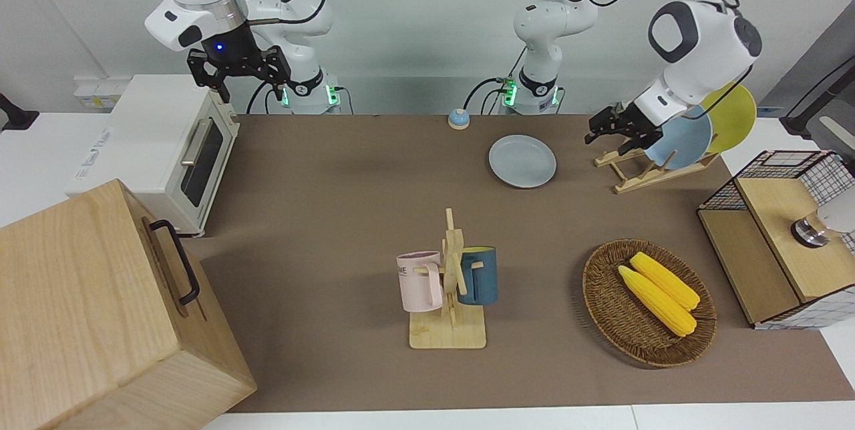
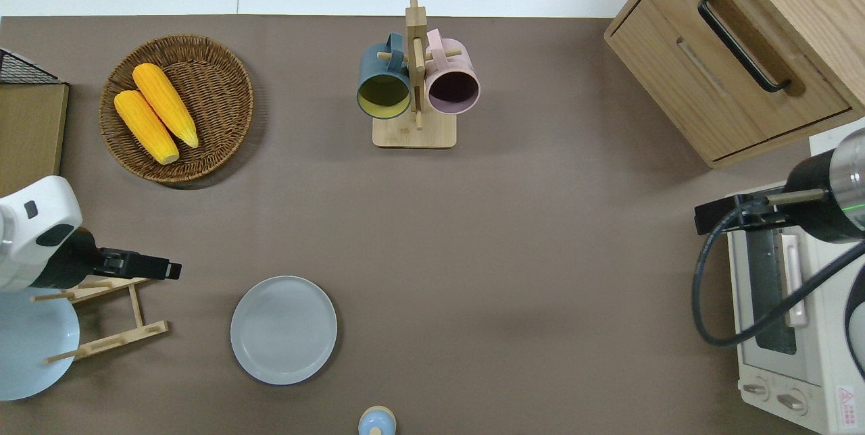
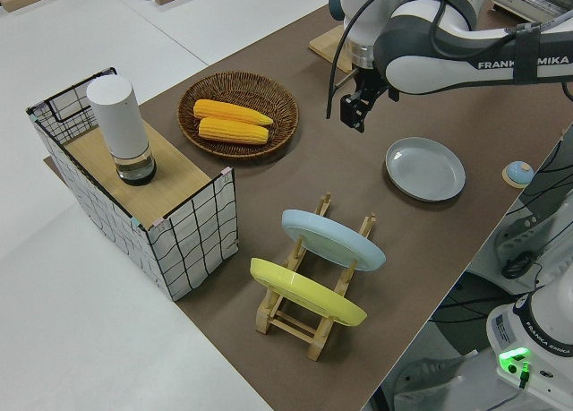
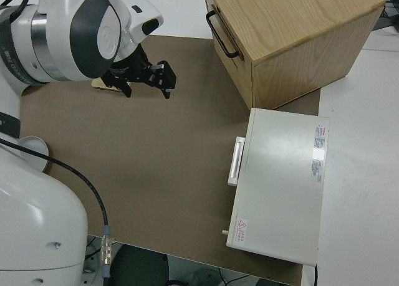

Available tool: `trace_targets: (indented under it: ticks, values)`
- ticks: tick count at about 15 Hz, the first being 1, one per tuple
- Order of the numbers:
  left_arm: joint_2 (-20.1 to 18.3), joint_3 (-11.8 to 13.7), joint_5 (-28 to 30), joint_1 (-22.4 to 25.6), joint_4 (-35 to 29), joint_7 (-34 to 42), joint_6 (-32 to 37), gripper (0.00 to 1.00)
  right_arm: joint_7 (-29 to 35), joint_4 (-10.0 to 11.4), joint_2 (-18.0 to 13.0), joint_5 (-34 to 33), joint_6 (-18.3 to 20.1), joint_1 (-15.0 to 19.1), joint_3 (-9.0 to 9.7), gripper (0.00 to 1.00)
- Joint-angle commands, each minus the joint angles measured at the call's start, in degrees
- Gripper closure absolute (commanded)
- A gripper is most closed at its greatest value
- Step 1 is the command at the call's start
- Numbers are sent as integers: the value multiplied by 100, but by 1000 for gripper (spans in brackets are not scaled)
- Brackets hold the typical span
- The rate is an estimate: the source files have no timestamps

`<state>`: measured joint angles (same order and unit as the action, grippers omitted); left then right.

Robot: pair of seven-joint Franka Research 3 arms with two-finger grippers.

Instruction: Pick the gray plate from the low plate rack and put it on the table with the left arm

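Gray plate [image 1: 522,160] flat on table [image 1: 347,203]; no writing.

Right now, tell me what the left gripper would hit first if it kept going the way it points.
Judging by the overhead view, the left gripper points mostly down, toward the table; its line passes the gray plate, which lies nearer the robots. Height is unclear.

"FRANKA EMIKA" is printed in white on the dark forearm band of the left arm [image 3: 501,60], and is repeated on the robot base [image 3: 537,335] seen in the left side view. Labels are carried by the toaster oven [image 4: 283,186], but their text cannot be read.
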<state>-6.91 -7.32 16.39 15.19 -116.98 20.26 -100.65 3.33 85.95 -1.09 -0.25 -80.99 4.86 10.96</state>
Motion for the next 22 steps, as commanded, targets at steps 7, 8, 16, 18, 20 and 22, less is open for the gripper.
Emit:
trace_targets:
  ticks: [7,8,16,18,20,22]
  values:
    - [93,38,-899,-60,1370,-558,774,2,1,-35,-14,43,83,41,29,11]
    - [110,29,-987,-42,1493,-567,906,2,-8,-35,-14,43,83,41,38,11]
    - [119,12,-1682,-68,1732,-1593,1092,2,1,-35,-14,43,83,41,38,13]
    - [119,-6,-1683,-68,1723,-1691,1092,2,1,-35,-14,43,83,41,38,13]
    - [137,-6,-1683,-147,1714,-1700,1013,2,1,-35,-14,43,83,41,29,11]
    - [155,73,-1665,-322,1723,-1692,995,2,1,-35,-14,43,83,41,38,13]
